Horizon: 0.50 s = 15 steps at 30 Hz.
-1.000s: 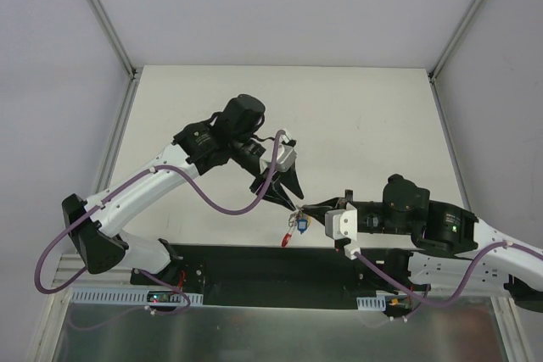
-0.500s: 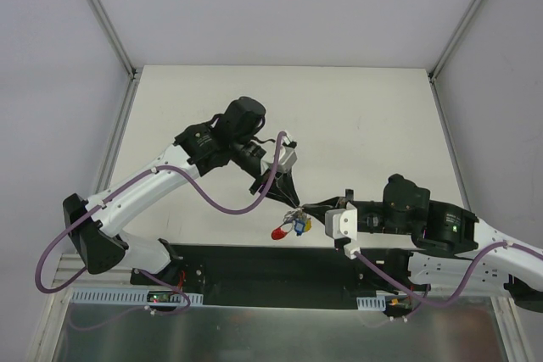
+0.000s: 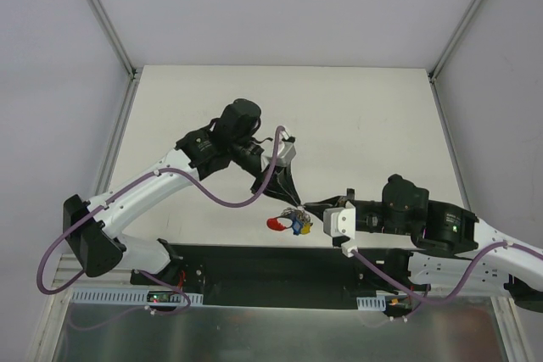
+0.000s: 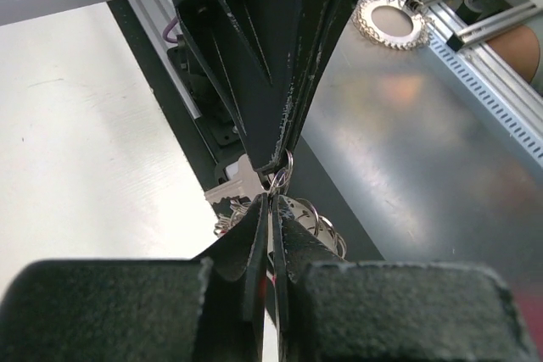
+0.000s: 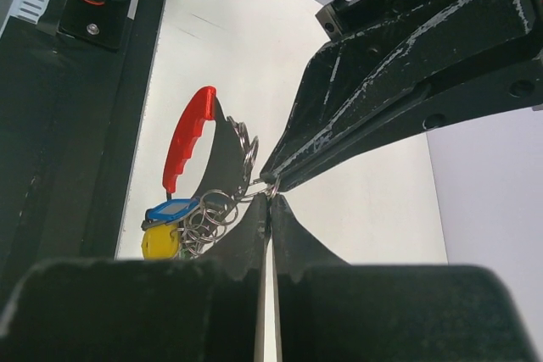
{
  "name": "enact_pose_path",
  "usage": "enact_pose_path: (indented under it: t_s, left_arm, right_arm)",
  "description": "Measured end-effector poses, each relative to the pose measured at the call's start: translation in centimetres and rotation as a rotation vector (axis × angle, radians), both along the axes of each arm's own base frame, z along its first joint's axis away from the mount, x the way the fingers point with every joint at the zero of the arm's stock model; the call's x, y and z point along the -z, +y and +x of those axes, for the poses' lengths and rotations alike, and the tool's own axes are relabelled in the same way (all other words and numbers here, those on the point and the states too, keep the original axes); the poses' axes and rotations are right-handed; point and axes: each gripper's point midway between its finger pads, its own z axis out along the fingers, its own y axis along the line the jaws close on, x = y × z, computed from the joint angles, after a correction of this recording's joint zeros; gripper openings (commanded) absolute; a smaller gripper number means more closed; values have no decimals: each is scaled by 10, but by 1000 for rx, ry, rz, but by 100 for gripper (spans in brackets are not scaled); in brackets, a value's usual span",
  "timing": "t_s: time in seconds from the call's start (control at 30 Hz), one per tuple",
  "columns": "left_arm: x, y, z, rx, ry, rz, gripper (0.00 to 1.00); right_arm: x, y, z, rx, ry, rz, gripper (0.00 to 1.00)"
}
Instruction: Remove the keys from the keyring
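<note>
Starting on my left side: my left pincer [image 4: 270, 209] is closed down narrow, and as far as I can tell it's pinching the thin wire of the keyring [image 5: 265, 184] right at its tips. The ring sits exactly at the nose of that pincer and the other arm's tips come in from straight ahead, so the two noses are practically touching with only the ring between them. The keys [image 3: 288, 224] aren't in either grip. They dangle in a clump just under the meeting point, off the table [image 3: 356, 125], on the side toward my bases, with the red head [image 5: 188, 146] sticking out furthest and the blue head [image 5: 170, 209] and yellow head [image 5: 159, 242] bunched beside it. My right pincer [image 5: 269, 205] is shut narrow on the same ring, coming in nearly level just as the left does. Neither arm is nearer; both are on the ring. My guess is the next bit turns on that wire: prying a gap and sliding a key along it, and I can't see the ring's split.
</note>
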Motion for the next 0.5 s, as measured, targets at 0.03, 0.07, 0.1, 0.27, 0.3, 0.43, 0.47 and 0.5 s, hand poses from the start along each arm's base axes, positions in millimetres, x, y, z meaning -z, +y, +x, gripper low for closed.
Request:
enact_pose_path:
  t_s: [0.03,0.07,0.1,0.27,0.3,0.43,0.47,0.5]
  left_arm:
    - [1,0,0,-4,10,0,0]
    - [2,-1,2,-13,21,-3,0]
    - [2,-1,4,-24,32,-5,0]
    - [-2,-2,13,-76,91,-19,0]
    - [-4,-2,15,-87,103,-24,0]
    - [-8,-3,17,-114,146,-32,0]
    - [-9,-3,17,-120,159,-34,0]
    - [-9,-3,17,-125,169,-35,0]
  right_arm:
    - [1,-1,1,5,-1,-3,1]
    - [2,-1,2,11,-1,-7,1]
    - [2,-2,3,17,-2,-11,1]
    - [-1,-6,10,58,-23,-5,1]
    - [-1,-7,11,64,-26,-3,1]
    - [-4,-9,12,77,-37,5,1]
    - [-4,-9,13,79,-38,5,1]
    - [-4,-10,13,81,-39,6,1]
